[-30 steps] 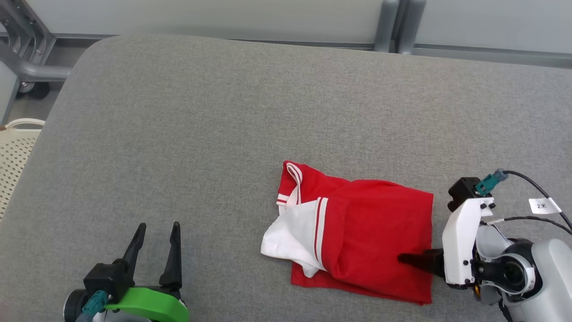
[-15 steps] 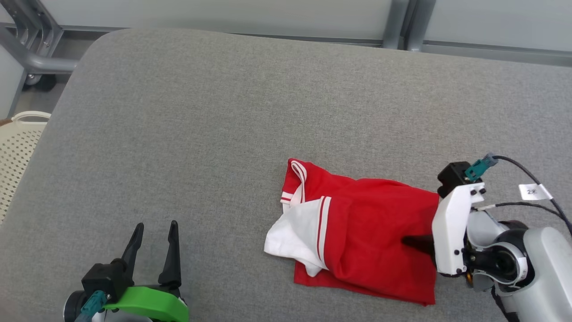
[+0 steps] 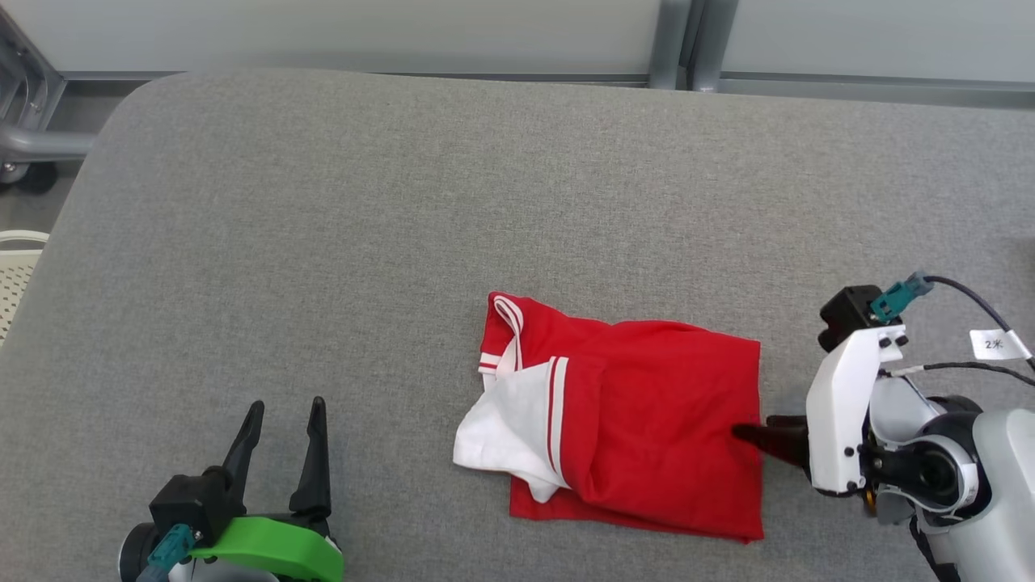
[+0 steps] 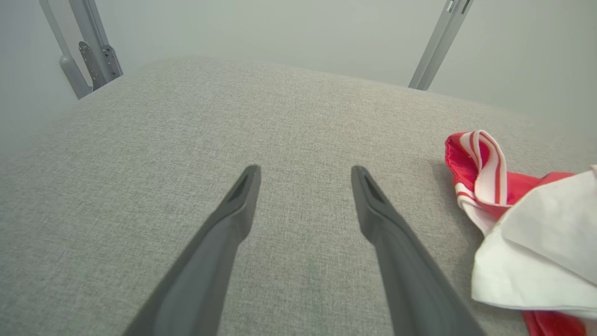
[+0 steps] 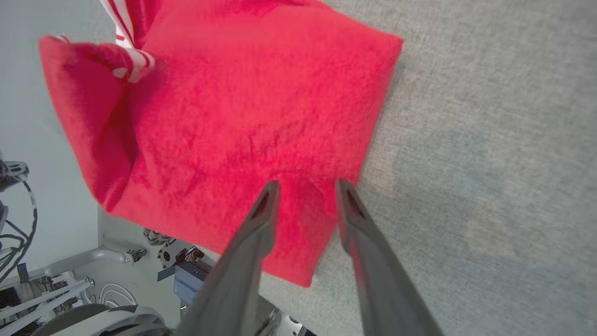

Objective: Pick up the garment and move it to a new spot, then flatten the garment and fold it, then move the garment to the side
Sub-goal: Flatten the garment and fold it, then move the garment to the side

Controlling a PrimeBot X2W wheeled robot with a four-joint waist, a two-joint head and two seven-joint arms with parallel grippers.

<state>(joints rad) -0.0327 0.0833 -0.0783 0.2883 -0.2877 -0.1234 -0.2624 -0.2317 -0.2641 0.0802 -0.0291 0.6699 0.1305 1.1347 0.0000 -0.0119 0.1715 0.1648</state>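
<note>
The right gripper (image 3: 748, 434) sits low over the gray padded surface (image 3: 364, 202), its 2 dark fingers pointing at the folded red garment (image 3: 647, 420). Its tips reach just over the garment's nearest edge. In the right wrist view the fingers (image 5: 261, 219) stand a narrow gap apart, with flat red cloth (image 5: 233, 116) showing between and ahead of them. The garment's white panel and its red-and-white striped trim lie on the side farthest from this gripper.

The left gripper (image 3: 287, 404) is spread wide, with bare gray fabric between its 2 fingers (image 4: 233, 219). The garment lies well off to its right. Its white corner (image 4: 536, 242) and striped hem are level with that gripper's fingertips in the left wrist view.
</note>
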